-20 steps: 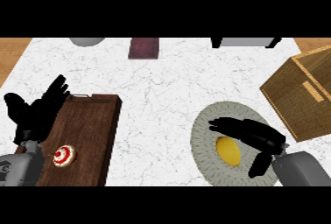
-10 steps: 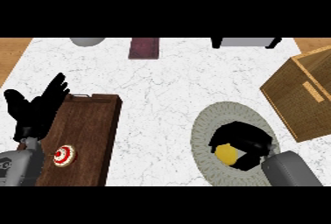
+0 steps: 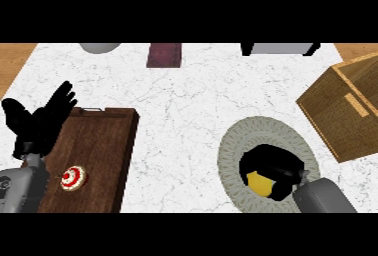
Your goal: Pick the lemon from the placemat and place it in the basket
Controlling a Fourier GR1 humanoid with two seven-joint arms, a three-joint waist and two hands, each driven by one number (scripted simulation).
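Note:
A yellow lemon (image 3: 258, 183) lies on the round grey-green placemat (image 3: 244, 140) at the lower right of the counter. My right hand (image 3: 275, 164) lies over it with its fingers curled round the fruit, so only the lemon's lower left part shows. The wooden basket (image 3: 347, 110) stands at the right edge, just beyond the placemat, its open top facing up. My left hand (image 3: 40, 122) rests open at the left edge, fingers up, beside the dark wooden board.
A dark wooden board (image 3: 96, 150) lies at the lower left with a red-and-white round object (image 3: 73, 177) on it. Along the far edge stand a grey bowl (image 3: 100, 47), a maroon box (image 3: 164, 54) and a grey appliance (image 3: 279, 48).
My right hand has come down over the lemon and its fingers have curled round it. The left hand has not moved.

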